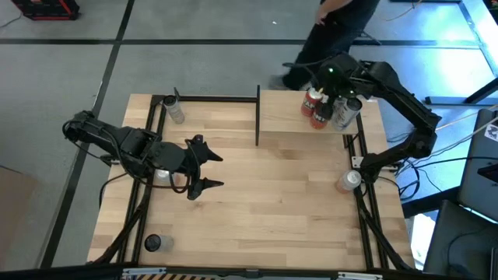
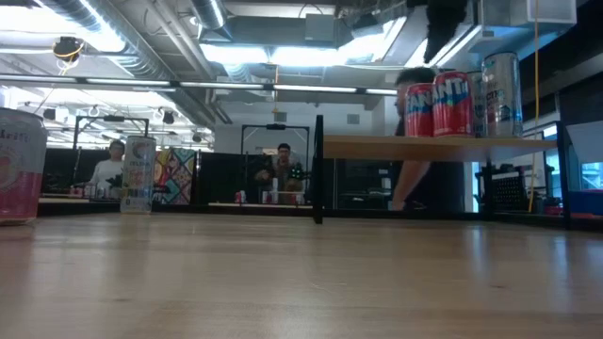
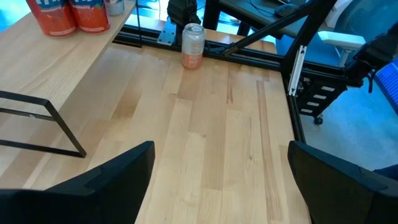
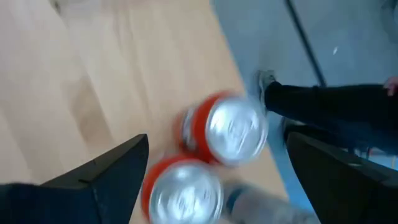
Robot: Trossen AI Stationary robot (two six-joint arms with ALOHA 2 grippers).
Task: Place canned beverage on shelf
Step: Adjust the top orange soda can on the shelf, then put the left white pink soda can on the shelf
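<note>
The shelf (image 1: 288, 117), a small light-wood board on black posts, stands at the table's far right. On it stand two red cans (image 1: 315, 107) and two silver cans (image 1: 346, 113) upright on their bases, seen again in the low view as red cans (image 2: 438, 104) and silver cans (image 2: 501, 94). My right gripper (image 4: 217, 180) hangs open above these cans, clear of their tops (image 4: 233, 127). My left gripper (image 1: 206, 167) waits open over the table's left middle, with nothing between its fingers (image 3: 124, 180).
More cans stand on the tabletop: one at the far left (image 1: 175, 109), one near the right edge (image 1: 348, 180), one at the near left (image 1: 156, 243). A black frame rail (image 1: 257, 117) borders the shelf's left side. A person (image 1: 327, 31) walks behind the table.
</note>
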